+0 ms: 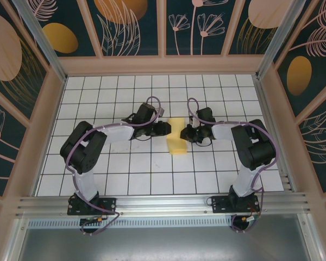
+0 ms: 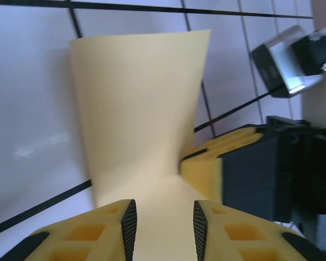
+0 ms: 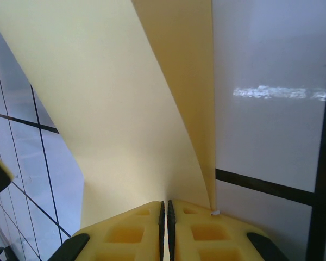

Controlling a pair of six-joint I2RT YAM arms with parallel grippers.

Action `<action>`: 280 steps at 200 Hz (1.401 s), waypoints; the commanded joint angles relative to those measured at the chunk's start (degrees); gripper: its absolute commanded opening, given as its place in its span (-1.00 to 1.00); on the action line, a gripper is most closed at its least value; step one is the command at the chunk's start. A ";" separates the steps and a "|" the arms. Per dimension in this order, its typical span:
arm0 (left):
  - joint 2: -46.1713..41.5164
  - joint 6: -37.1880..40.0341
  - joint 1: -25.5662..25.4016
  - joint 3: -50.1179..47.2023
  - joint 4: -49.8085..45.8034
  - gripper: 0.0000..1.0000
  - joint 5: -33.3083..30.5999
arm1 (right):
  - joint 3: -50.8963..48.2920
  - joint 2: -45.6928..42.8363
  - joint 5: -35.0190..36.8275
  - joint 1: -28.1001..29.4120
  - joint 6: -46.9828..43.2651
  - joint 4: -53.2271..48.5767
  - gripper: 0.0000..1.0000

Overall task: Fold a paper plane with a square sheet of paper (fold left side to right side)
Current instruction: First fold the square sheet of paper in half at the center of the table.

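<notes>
1. One sheet of paper [image 1: 177,137] is sitting near the middle of the table [image 1: 125,174], between the two grippers. It is curving up off the surface, not lying flat.
2. The right gripper [image 3: 165,209] is pinching the sheet. Its fingers [image 3: 130,234] are pressing together, with paper coming out of the seam between them and bowing away from the pinch.
3. The left gripper [image 2: 163,220] is reaching in from the left, just beside the sheet. Its fingers [image 2: 129,225] are standing partly apart with the paper lying beyond them. The pads are not looking clamped on it, so it seems to be holding nothing.
4. Step in hand, as a judgement: the left-to-right fold is being made. The sheet is bending over, but no sharp crease is showing.
5. The next move is calling for pressing along the bend to flatten it. The pinch is needing to hold firm so the sheet is not sliding.
6. No dart shape is showing, so the task is looking early.
</notes>
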 commanded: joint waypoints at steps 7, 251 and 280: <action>3.40 -0.74 -0.26 2.67 3.35 -0.29 4.34 | -0.12 3.44 4.49 0.90 -1.31 -2.45 -0.69; 15.81 2.90 2.97 16.52 -4.72 -0.14 -7.39 | 0.98 4.62 7.23 1.27 -3.24 -6.48 -0.69; 17.44 3.46 3.14 18.89 -6.19 -0.14 -8.07 | 0.99 4.51 7.14 1.26 -3.33 -6.43 -0.69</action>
